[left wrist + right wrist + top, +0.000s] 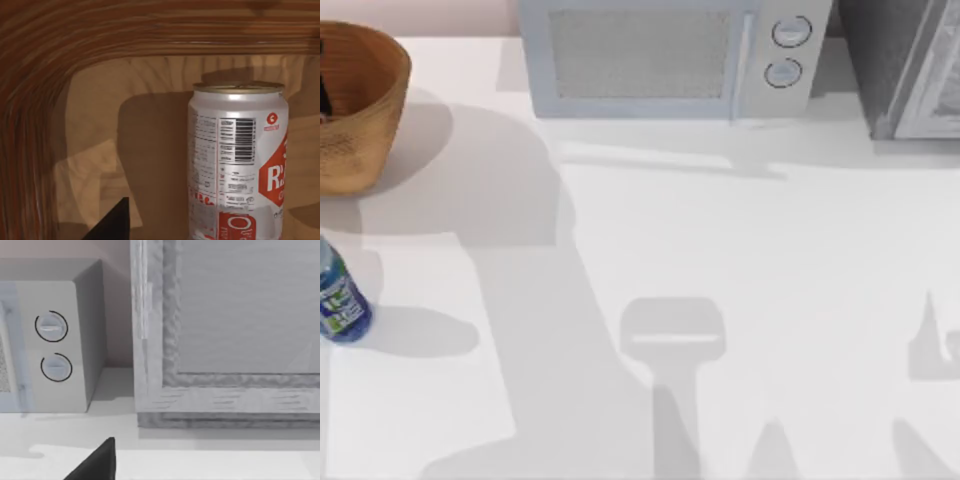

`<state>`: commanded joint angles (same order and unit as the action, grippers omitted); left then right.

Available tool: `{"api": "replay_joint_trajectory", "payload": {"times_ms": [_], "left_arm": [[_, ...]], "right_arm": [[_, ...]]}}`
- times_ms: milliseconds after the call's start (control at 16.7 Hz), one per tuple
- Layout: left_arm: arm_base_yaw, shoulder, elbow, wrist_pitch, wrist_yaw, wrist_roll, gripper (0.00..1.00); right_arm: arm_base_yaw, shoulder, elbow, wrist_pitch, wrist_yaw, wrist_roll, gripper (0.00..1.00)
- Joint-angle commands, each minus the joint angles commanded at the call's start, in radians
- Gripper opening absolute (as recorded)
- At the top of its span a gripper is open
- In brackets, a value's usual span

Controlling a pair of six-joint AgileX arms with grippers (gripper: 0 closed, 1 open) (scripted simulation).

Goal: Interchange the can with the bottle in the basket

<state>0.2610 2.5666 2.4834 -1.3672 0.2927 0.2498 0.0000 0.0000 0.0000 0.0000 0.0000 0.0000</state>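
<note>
Top view: the orange-brown ribbed wicker basket (355,110) sits at 10 o'clock on the white bench (720,260), the translucent blue plastic bottle (340,300) at 9 o'clock, near it but apart; grey microwave (670,55) at 12.

Left wrist view: the red-and-white can with dull gold top (237,160) stands upright inside the basket, probably light, rigid and slick, best pinched mid-body; the basket wall crowds it. Left claw spread cannot be told.

Right wrist view: right claw spread likewise unreadable, facing the grey cabinet, the microwave off to the left.
</note>
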Motion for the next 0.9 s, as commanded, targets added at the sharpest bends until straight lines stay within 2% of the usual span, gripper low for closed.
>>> {"api": "replay_joint_trajectory", "payload": {"times_ms": [240,660,900], "left_arm": [[-0.008,0.0,-0.01,0.015,0.0,-0.004,1.0],[-0.029,0.024,-0.158,0.19,-0.003,-0.03,1.0],[-0.032,0.027,-0.176,0.212,-0.004,-0.033,1.0]], "right_arm": [[0.0,0.0,0.0,0.0,0.0,0.0,1.0],[0.0,0.0,0.0,0.0,0.0,0.0,1.0],[0.0,0.0,0.0,0.0,0.0,0.0,1.0]]}}
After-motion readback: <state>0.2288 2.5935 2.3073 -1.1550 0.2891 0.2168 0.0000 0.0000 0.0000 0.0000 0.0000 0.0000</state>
